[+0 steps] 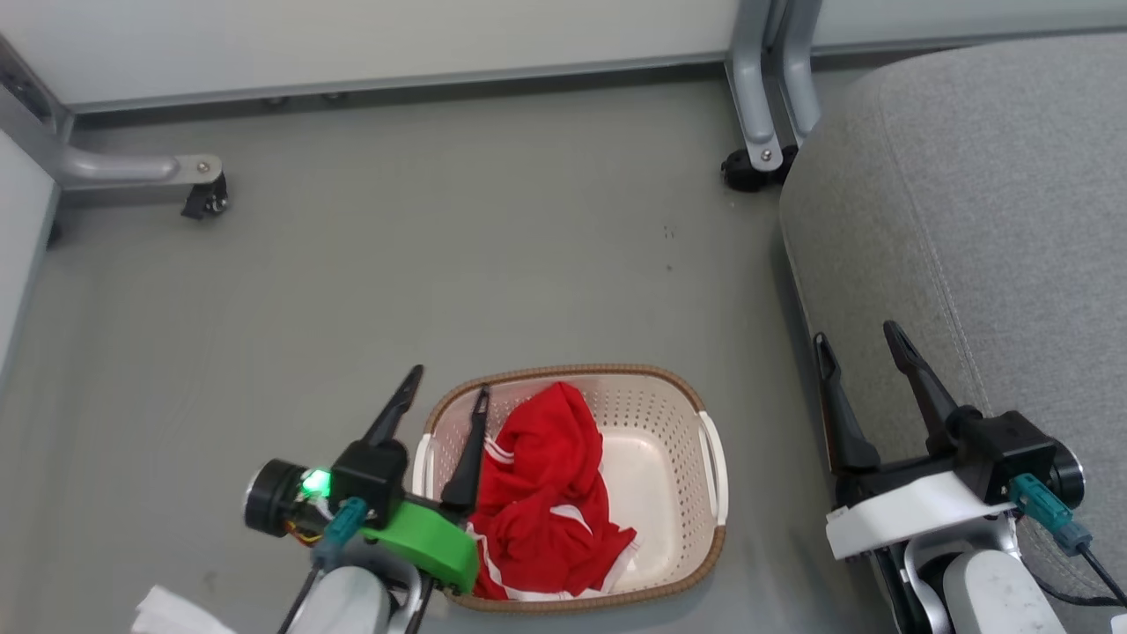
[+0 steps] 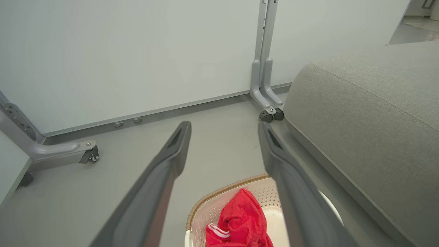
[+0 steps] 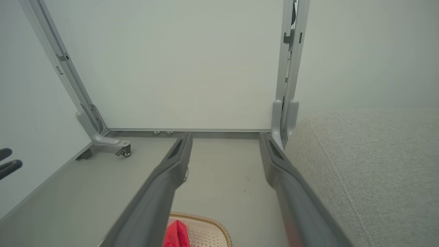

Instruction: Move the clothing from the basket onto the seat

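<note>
- Head view shows the left gripper (image 1: 450, 380) low on the left side, with its two dark fingers pointing up and leaning a little to the right.
- Its fingers are spread apart and nothing is between them.
- One finger is over the left edge of the basket (image 1: 653, 414). The other finger is over the grey floor (image 1: 440, 246), just outside the basket.
- A bright green part and a small green light sit on the left wrist.
- The right gripper (image 1: 856, 332) is low on the right side, with its fingers pointing up.
- Its fingers are wide apart too, and it holds nothing.
- The right fingers show against the left edge of the seat (image 1: 995, 220). I cannot tell if they touch it.
- The clothing (image 1: 546, 493) is red with white stripes. It lies bunched up in the left half of the basket, and the right half is bare.
- The basket stands on the floor, near the seat but not touching it.
- In the left wrist view, the clothing and the basket rim sit low down between the two fingers.
</note>
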`<state>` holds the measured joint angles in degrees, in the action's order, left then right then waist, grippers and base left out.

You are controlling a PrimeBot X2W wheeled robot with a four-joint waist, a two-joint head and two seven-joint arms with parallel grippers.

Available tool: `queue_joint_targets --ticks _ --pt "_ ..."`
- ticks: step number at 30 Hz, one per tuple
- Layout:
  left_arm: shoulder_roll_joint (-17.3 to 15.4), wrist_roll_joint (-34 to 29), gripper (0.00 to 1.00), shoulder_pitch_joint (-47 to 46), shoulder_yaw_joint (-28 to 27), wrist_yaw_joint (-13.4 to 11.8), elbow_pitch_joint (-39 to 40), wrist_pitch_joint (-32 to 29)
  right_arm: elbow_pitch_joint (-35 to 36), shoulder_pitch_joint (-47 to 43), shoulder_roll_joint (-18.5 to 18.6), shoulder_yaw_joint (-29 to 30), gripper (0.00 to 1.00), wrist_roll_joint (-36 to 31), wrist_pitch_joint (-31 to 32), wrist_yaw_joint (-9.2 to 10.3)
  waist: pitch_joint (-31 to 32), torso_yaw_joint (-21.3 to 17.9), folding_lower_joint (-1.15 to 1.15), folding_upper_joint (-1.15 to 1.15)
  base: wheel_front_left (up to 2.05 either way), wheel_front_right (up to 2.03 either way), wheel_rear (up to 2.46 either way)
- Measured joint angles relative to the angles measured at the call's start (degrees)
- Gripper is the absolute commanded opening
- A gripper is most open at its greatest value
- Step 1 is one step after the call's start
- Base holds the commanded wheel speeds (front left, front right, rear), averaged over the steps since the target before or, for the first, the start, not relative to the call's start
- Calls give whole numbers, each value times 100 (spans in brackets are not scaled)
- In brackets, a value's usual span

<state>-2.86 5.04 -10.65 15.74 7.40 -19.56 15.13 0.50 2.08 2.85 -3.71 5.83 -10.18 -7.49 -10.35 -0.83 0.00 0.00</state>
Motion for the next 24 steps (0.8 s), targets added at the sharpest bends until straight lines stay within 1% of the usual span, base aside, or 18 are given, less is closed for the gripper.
queue_joint_targets --ticks 4,5,10,16,24 --pt "10 120 100 -473 735 9 -655 -1 77 246 2 -32 100 1 -30 0 -417 -72 0 0 0 0 0" --pt "12 249 100 -689 1093 9 -1107 0 96 363 1 -56 100 2 -59 0 -628 -113 0 0 0 0 0" --pt "15 430 100 -1441 1828 10 -2390 -53 97 656 2 -130 100 52 -162 0 -1210 -239 1 0 0 0 0" --pt "8 321 100 -2315 2326 10 -3467 -191 25 996 4 -291 100 168 -315 0 -1891 -404 1 0 0 0 0" --pt "-175 300 100 -3094 2760 13 -4395 -396 -202 1395 7 -610 100 407 -456 0 -2727 -695 1 0 0 0 0"
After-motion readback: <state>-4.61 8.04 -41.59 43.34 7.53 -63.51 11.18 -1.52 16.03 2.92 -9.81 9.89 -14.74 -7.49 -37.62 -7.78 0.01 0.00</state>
